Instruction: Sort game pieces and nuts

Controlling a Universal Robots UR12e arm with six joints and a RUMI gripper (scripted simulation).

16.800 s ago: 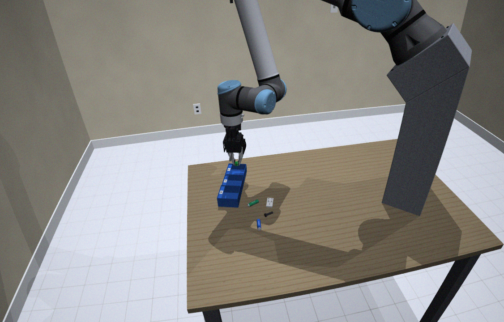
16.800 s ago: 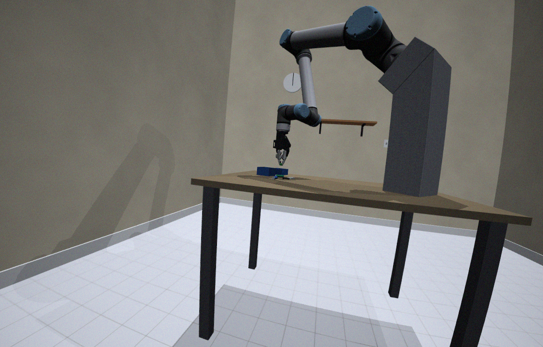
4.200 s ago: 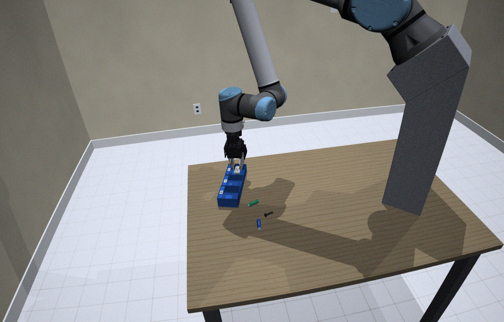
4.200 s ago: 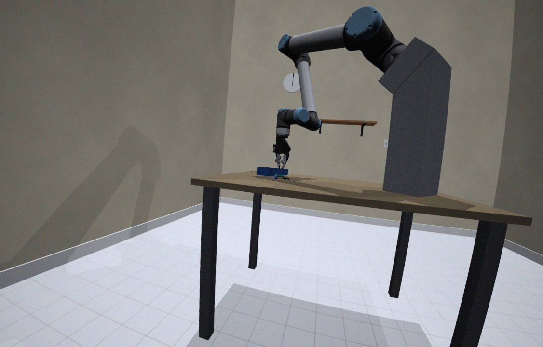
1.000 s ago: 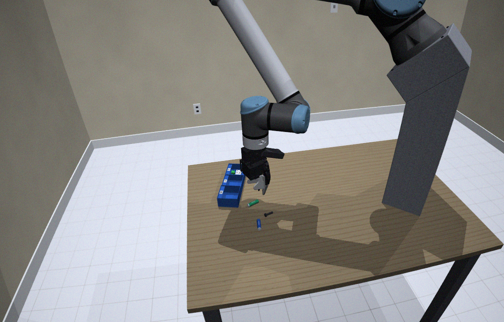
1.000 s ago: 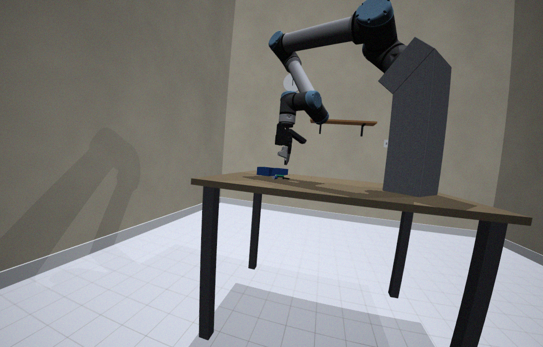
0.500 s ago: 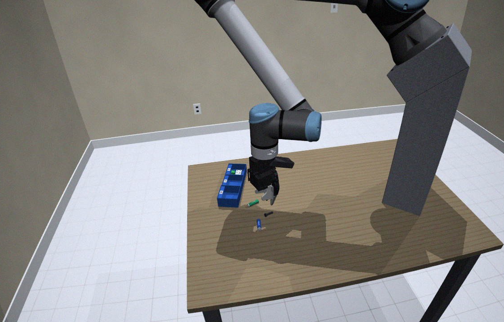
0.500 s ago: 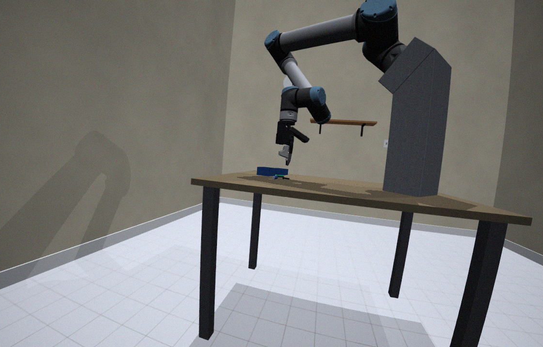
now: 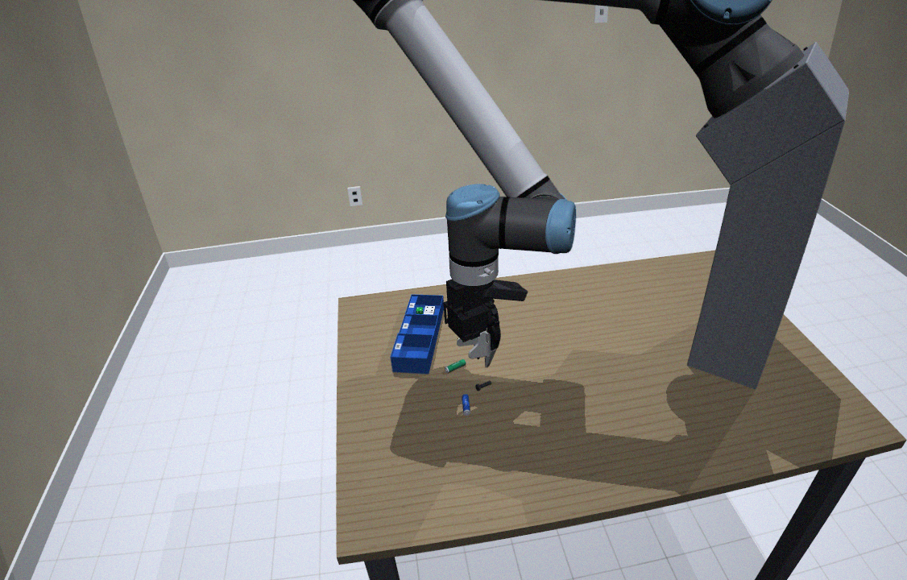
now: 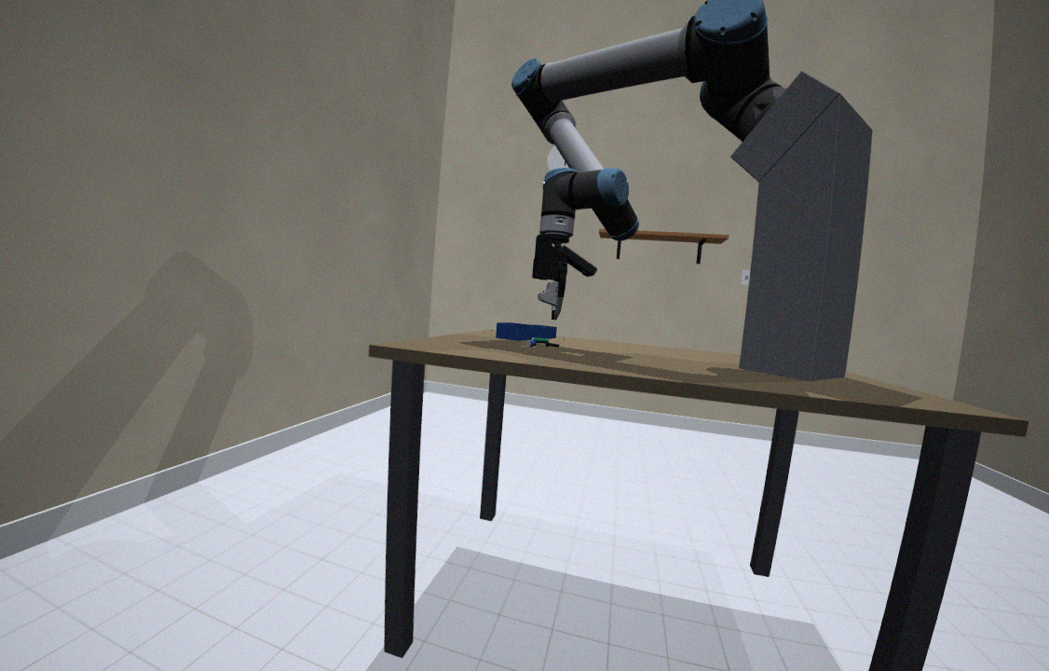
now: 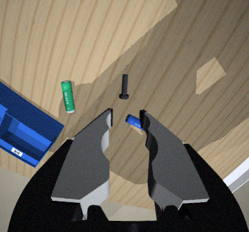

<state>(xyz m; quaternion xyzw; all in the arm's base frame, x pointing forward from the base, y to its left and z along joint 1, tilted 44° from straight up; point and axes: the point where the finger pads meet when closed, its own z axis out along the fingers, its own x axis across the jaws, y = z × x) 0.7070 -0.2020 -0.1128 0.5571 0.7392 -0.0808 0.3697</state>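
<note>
My gripper [image 9: 483,358] [image 10: 554,317] [image 11: 126,110] is partly open, with nothing between its fingers, above the table. A black bolt [image 9: 483,386] [image 11: 124,86] lies on the table, just beyond the fingertips in the wrist view. In the back compartment [image 9: 425,298] of the blue bins, a green die [image 9: 419,310] and a white domino [image 9: 429,310] lie side by side. The middle compartment [image 9: 419,331] shows nothing inside. The front bin [image 9: 410,364] [image 11: 28,111] has a label [image 11: 16,152] that looks like a sideways H. The bins stand upright.
A green battery [image 9: 455,366] [image 11: 68,97] lies between the bins and the bolt. A blue battery [image 9: 465,403] [image 11: 134,121] lies near the bolt, partly behind the right finger in the wrist view. The arm's grey pedestal [image 9: 767,252] [image 10: 803,250] stands at the right.
</note>
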